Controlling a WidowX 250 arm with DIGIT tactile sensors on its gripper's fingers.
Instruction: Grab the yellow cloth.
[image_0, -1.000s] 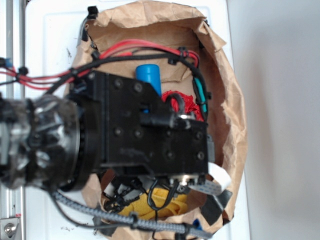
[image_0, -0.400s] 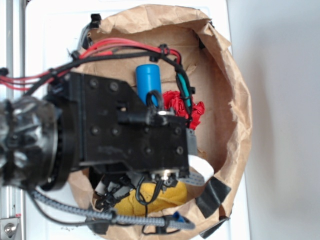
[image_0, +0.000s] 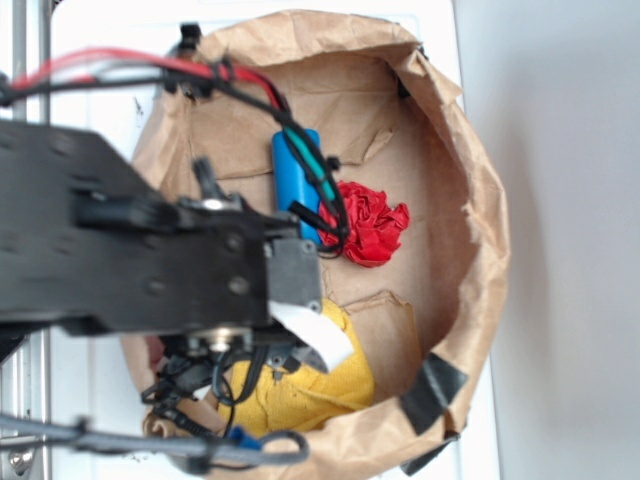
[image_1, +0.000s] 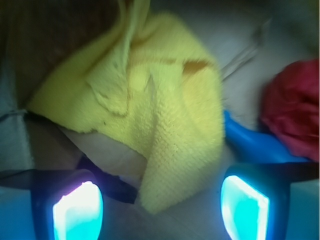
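Plainly, the hand (image_1: 160, 205) gapes wide and empty — its glowing fingertips (image_1: 77, 210) astride the rumpled bright yellow terry cloth (image_1: 165, 115) near the crumpled brown paper bag's (image_0: 480, 200) edge, with the crumpled red cloth ball (image_1: 295, 107) apart.

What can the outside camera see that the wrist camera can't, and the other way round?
Only the exterior view shows the whole brown paper bag lying open, the black arm above it, its red and black cables, and black tape on the bag's rim. Only the wrist view shows the gripper with its two glowing fingertips standing apart, the yellow cloth's lower edge between them. Both show the yellow cloth, the red cloth ball and the blue cylinder.
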